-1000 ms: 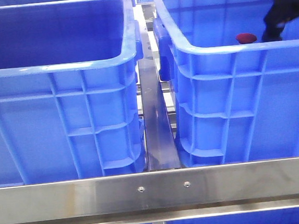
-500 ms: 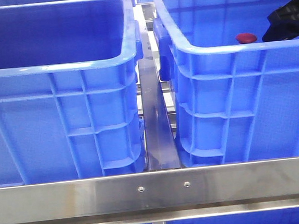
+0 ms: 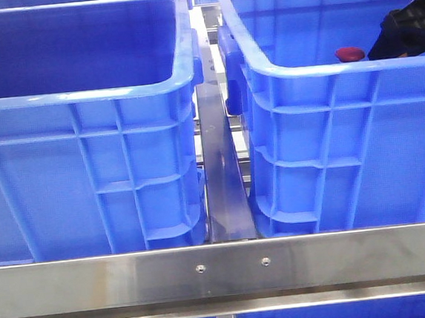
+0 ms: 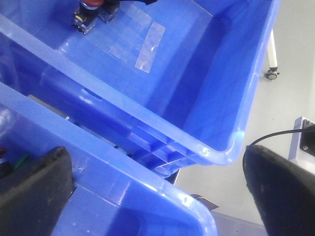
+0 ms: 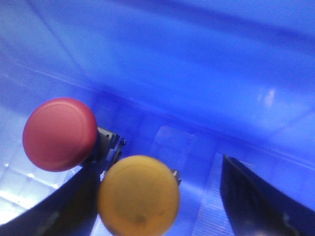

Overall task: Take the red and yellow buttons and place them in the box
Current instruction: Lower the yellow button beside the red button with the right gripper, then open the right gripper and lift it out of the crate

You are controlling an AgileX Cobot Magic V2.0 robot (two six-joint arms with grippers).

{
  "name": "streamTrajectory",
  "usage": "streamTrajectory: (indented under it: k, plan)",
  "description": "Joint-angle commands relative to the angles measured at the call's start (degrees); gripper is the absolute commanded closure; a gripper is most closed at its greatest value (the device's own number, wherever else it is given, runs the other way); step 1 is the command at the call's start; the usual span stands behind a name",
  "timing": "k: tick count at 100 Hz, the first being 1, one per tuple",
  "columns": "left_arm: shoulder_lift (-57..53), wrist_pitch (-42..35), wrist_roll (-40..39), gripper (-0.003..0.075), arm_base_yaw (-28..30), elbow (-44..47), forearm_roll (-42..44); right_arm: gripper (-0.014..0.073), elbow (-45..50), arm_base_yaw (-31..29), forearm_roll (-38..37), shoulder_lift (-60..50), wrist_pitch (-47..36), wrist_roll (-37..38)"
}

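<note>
Two alike blue crates stand side by side in the front view. The left one is the box [image 3: 80, 96]. The red button [image 3: 350, 53] lies in the right crate [image 3: 328, 119], beside my right arm [image 3: 407, 26]. In the right wrist view the red button [image 5: 60, 133] and the yellow button [image 5: 139, 194] sit close together on the crate floor. My right gripper [image 5: 158, 169] is open, with the yellow button between its fingers, close to one and clear of the other. My left gripper [image 4: 157, 187] is wide open and empty over a crate rim [image 4: 162, 189].
A steel rail [image 3: 222, 270] crosses in front of both crates, and a narrow metal bar [image 3: 221, 173] runs through the gap between them. In the left wrist view the grey floor [image 4: 290, 59] and a caster wheel [image 4: 271, 74] show beyond the crates.
My right arm has sunk lower into the right crate and shifted slightly right of the red button. The red button and both crates have not moved.
</note>
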Motion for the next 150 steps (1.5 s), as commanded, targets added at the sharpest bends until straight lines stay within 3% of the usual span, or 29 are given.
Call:
streamTrajectory:
  k: [1,71,78,82,91,102,114,131,150]
  plan:
    - [-2.7,1.4,-0.4,0.0052,0.1,-1.8,-3.3,0.005,-1.7,0.0,1.8,-2.6,-1.4,-0.7]
    - [-2.7,1.4,-0.4,0.007,0.1,-1.8,-3.0,0.0057,-0.9,-0.1,2.2,-9.7,5.3,-0.7]
    - [-2.7,1.4,-0.4,0.0076,0.1,-1.8,-2.1,0.0109,0.1,-0.1,2.2,-11.4,6.3,-0.5]
    - [-2.7,1.4,-0.7,0.0091,0.1,-1.8,-1.3,0.0183,1.2,-0.1,2.4,-12.4,6.2,-0.5]
    - [-2.7,1.4,-1.4,0.0197,0.1,-1.8,-0.9,0.0413,4.2,-0.1,2.9,-15.5,5.9,-0.5]
    - [-2.7,1.4,-2.3,0.0448,0.1,-1.8,-0.9,0.0661,7.9,-0.1,3.6,-19.7,5.8,-0.5]
    - [-2.8,1.4,-3.5,0.0732,0.1,-0.8,-0.9,0.0652,11.6,-0.1,6.2,-24.3,5.8,-0.5]
    - [-4.7,0.3,-3.7,0.074,0.1,4.2,-0.9,0.0652,15.8,-0.1,7.1,-30.1,5.7,-0.5]
    - [-10.4,-6.2,-3.7,0.074,0.1,10.9,1.2,0.0652,18.8,-0.1,7.2,-35.2,7.4,-0.3]
